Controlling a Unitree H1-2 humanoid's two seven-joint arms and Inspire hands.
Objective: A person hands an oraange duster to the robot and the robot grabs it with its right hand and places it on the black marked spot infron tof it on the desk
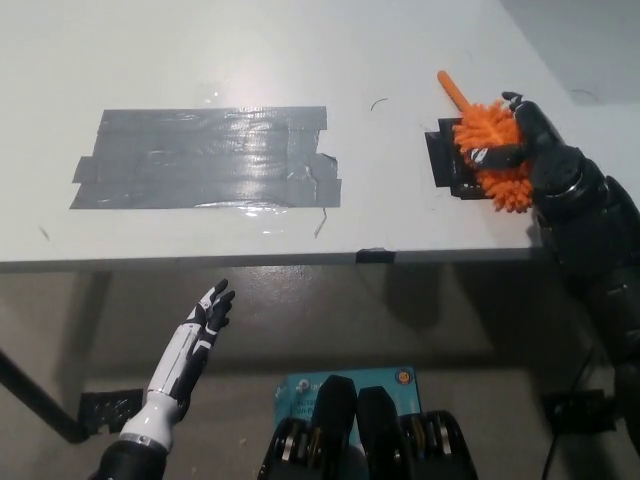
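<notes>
Right robot hand (pixel 528 140), black, at 3 o'clock of the view: fingers closed around the fluffy head of the orange duster (pixel 492 150). Duster head lies over the black tape patch (pixel 446 158) on the white tabletop (pixel 250 50); its orange handle points toward 11 o'clock. Left robot hand (pixel 210 318), white, at 7 o'clock, below the tabletop edge, fingers spread, holding nothing. Large grey tape rectangle (pixel 205 157) at 10 o'clock of the tabletop. Dark floor below.

duster (pixel 492 150) orange | marked spot (pixel 448 165) black | tape patch (pixel 205 158) grey | desk (pixel 300 60) white
</notes>
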